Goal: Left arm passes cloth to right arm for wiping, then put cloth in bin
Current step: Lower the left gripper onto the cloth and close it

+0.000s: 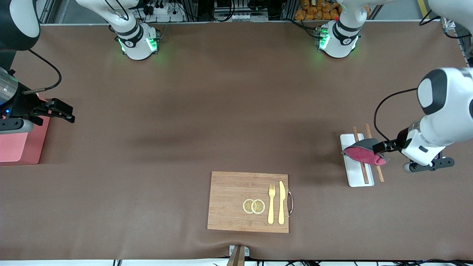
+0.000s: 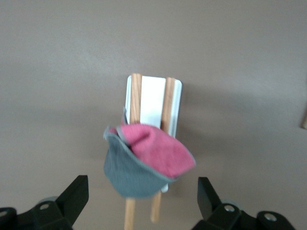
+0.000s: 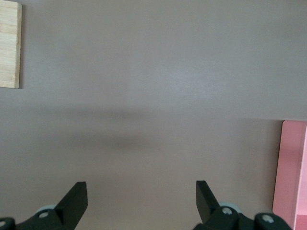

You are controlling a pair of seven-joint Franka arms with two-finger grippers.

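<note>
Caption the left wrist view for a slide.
Left gripper open over the cloth lying on chopsticks and the white tray.

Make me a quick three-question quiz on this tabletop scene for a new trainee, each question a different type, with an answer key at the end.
1. True or false: the small magenta-and-grey cloth lies on the two wooden chopsticks and the flat white rectangular tray.
2. Pick one: the right arm's black pincer hovers beside A) the pink plastic bin, B) the wooden cutting board, C) the white tray.
3. Fill in: at the cloth, the left arm's black pincer has its fingers ____.
Key: 1 true; 2 A; 3 open.
</note>
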